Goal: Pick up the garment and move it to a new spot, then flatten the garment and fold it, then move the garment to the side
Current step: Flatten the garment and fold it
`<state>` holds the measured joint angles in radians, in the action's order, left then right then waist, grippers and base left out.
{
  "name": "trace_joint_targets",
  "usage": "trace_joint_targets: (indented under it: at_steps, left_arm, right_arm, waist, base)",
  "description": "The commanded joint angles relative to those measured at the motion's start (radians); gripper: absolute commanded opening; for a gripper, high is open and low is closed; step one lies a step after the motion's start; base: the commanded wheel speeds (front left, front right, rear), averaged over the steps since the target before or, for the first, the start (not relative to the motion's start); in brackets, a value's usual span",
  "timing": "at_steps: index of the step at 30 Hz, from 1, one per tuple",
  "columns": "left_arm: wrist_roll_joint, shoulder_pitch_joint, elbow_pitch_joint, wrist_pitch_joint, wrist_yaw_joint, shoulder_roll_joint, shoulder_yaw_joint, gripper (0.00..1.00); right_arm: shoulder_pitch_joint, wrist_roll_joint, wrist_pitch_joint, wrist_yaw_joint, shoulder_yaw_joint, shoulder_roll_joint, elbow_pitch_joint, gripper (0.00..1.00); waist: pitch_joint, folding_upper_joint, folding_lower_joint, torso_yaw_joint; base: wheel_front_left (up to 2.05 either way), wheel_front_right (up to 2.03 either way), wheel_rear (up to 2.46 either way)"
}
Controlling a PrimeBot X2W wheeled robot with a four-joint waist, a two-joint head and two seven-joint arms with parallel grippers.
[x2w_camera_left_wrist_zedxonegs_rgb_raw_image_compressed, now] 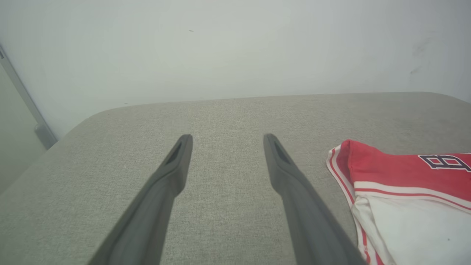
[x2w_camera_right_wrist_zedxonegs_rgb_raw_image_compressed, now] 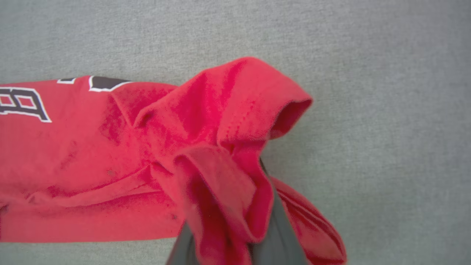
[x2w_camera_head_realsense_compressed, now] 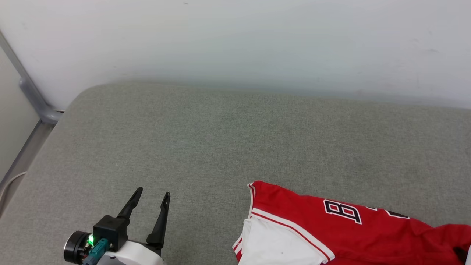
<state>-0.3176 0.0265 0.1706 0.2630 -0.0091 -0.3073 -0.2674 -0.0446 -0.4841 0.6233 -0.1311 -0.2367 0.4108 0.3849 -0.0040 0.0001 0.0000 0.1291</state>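
Your garment (x2w_camera_head_realsense_compressed: 331,228) is a red shirt. It lies on the grey desk (x2w_camera_head_realsense_compressed: 206,147), at the lower right of the head view. One end has a white sleeve (x2w_camera_head_realsense_compressed: 276,243) with red and white stripes along its edge. Dark letters (x2w_camera_head_realsense_compressed: 342,211) with white edges run across the red part.

Look at the right wrist view. Your right fingers (x2w_camera_right_wrist_zedxonegs_rgb_raw_image_compressed: 281,235) are pinched nearly together on a bunch of red cloth at the other end of the garment (x2w_camera_right_wrist_zedxonegs_rgb_raw_image_compressed: 92,158). The cloth folds over them and hides their tips.

Your left fingers (x2w_camera_head_realsense_compressed: 160,221) are spread wide and hold nothing. They point across the bare desk, with the garment (x2w_camera_left_wrist_zedxonegs_rgb_raw_image_compressed: 404,173) near them on their right but not touching. A white wall (x2w_camera_head_realsense_compressed: 235,36) stands behind the desk.
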Motion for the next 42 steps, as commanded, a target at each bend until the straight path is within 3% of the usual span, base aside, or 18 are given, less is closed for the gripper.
trace_joint_targets:
  at_steps: [1,8,16,21,29,42]
  left_arm:
    - [0.007,-0.013,0.003,0.002,-0.006,0.006,-0.001,1.0]
    - [0.01,-0.029,0.004,0.002,-0.009,0.017,0.004,1.0]
    - [0.015,-0.049,-0.001,0.002,-0.014,0.028,0.023,1.0]
    - [0.02,-0.057,0.0,0.002,-0.019,0.028,0.037,1.0]
    - [0.028,-0.057,0.009,0.002,-0.028,0.037,0.047,1.0]
    - [0.041,-0.048,0.024,0.002,-0.045,0.049,0.046,1.0]
  right_arm:
    - [0.033,-0.008,0.03,0.001,0.013,-0.01,-0.043,0.0]
    - [0.082,-0.061,0.12,0.001,0.052,-0.071,-0.199,0.0]
    - [0.096,-0.139,0.238,0.001,0.108,-0.253,-0.369,0.0]
    - [0.066,-0.158,0.276,0.001,0.128,-0.349,-0.412,0.0]
    - [-0.001,-0.322,0.137,0.001,0.239,-0.362,-0.274,0.0]
    - [-0.175,-0.401,-0.177,0.001,0.426,-0.362,0.087,0.0]
  waist:
    - [-0.021,-0.0001,0.0,0.006]
    - [-0.043,-0.0001,0.0,0.012]
    - [-0.061,-0.0001,0.0,0.029]
    - [-0.063,-0.0001,0.0,0.044]
    - [-0.063,-0.0001,0.0,0.068]
    - [-0.051,-0.0001,0.0,0.12]
  base:
    - [0.0,0.0,0.0]
    - [0.0,0.0,0.0]
    - [0.0,0.0,0.0]
    - [0.0,0.0,0.0]
    - [0.0,0.0,0.0]
    - [0.0,0.0,0.0]
